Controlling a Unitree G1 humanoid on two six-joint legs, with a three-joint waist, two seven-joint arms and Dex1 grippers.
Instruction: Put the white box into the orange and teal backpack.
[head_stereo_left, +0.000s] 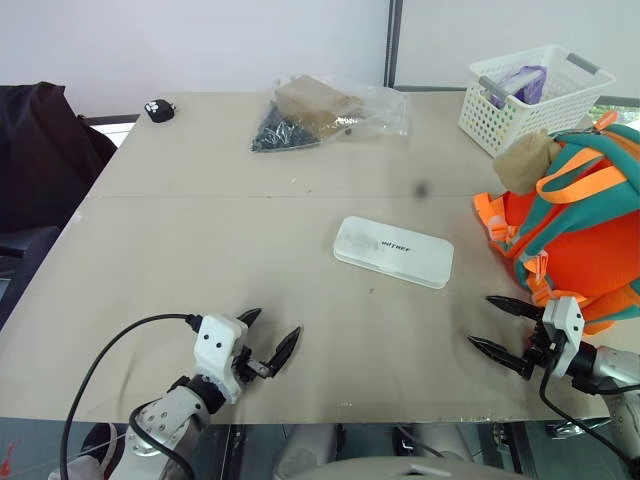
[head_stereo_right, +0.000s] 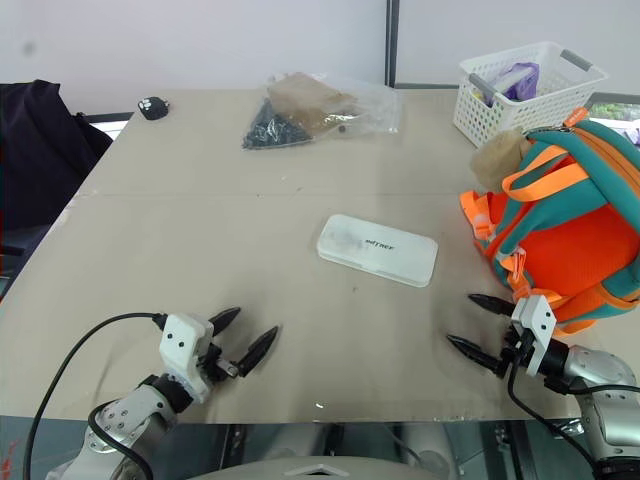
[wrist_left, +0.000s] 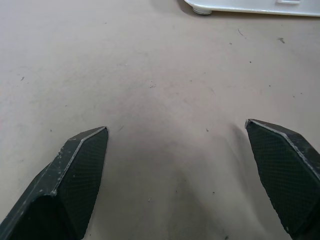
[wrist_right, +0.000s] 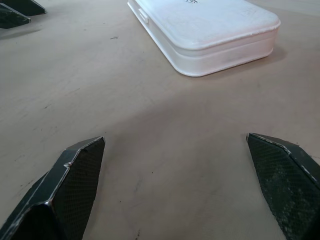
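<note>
Lying flat mid-table: white box (head_stereo_left: 393, 251), rounded corners, dark lid lettering; left claw (head_stereo_left: 270, 342), right claw (head_stereo_left: 503, 329) spread.

My left gripper (head_stereo_left: 272, 338) hovers low at the near left, its two black fingers spread wide with nothing between them, pointing forward and inward. My right gripper (head_stereo_left: 495, 325) sits low at the near right, fingers equally wide apart and empty, aimed inward toward the left. Both wrists trail black cables.
</note>
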